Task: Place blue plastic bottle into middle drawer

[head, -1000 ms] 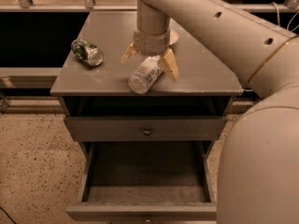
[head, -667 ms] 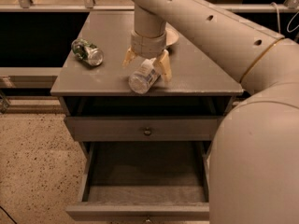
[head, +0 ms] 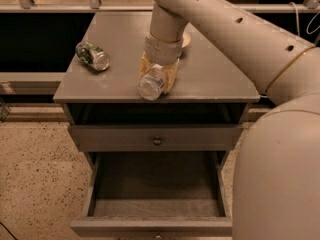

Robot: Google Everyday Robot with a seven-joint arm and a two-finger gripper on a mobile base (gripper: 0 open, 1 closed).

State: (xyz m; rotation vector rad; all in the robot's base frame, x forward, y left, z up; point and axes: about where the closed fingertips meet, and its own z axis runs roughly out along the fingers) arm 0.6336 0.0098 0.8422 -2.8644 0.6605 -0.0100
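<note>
The blue plastic bottle (head: pixel 151 83) lies on its side on the grey cabinet top (head: pixel 215 79), near the front edge, its base end pointing toward the camera. My gripper (head: pixel 157 74) reaches down from above, and its yellowish fingers (head: pixel 171 74) press against both sides of the bottle. The middle drawer (head: pixel 155 184) is pulled open below, and its plain grey inside holds nothing. Above it is a drawer front with a small round knob (head: pixel 157 141).
A green-patterned can (head: pixel 93 55) lies on its side at the left of the cabinet top. A pale round object (head: pixel 186 39) shows partly behind the arm. My large arm (head: pixel 280 84) fills the right side. Speckled floor (head: pixel 35 184) lies to the left.
The fingers, spread wide above the bottle a second ago, have come down and closed in against its sides. The can and the drawer have not moved.
</note>
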